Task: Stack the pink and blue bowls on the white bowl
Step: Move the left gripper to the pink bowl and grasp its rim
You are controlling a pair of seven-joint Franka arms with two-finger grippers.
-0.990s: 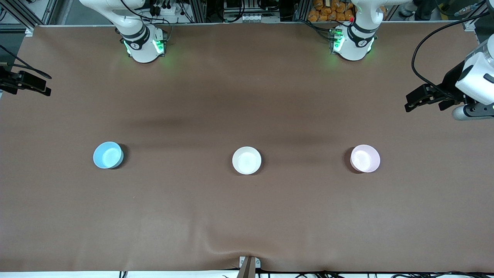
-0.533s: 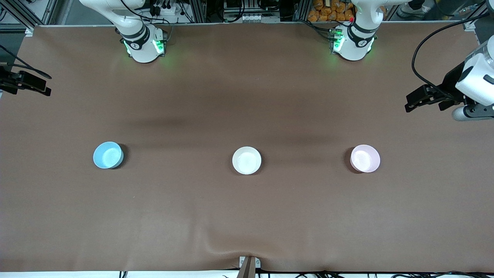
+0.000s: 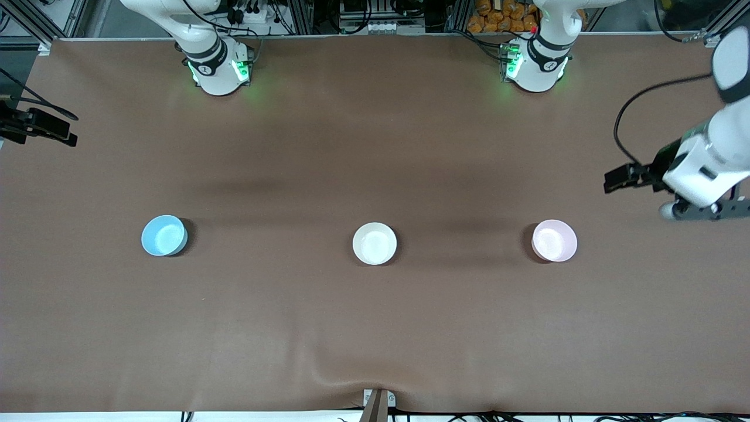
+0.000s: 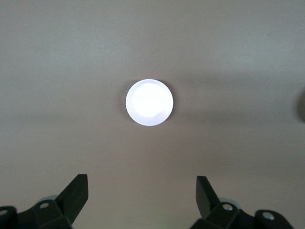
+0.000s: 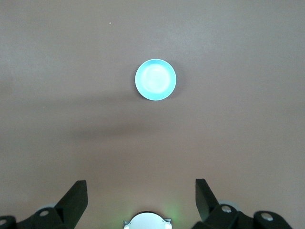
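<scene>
Three small bowls stand in a row on the brown table. The blue bowl (image 3: 164, 235) is toward the right arm's end, the white bowl (image 3: 374, 243) is in the middle, and the pink bowl (image 3: 554, 240) is toward the left arm's end. My left gripper (image 3: 610, 179) is open and empty, up over the table's end, apart from the pink bowl. In the left wrist view (image 4: 142, 183) the pink bowl (image 4: 149, 102) shows washed pale. My right gripper (image 3: 71, 129) waits open and empty over its end of the table. The blue bowl (image 5: 155, 79) shows in the right wrist view (image 5: 141, 188).
The two arm bases (image 3: 220, 70) (image 3: 534, 67) stand at the table edge farthest from the front camera. A small clamp (image 3: 378, 401) sits at the nearest edge, where the brown cover (image 3: 375, 328) wrinkles.
My left arm has swung down and in toward the pink bowl. The right arm and the three bowls have not moved.
</scene>
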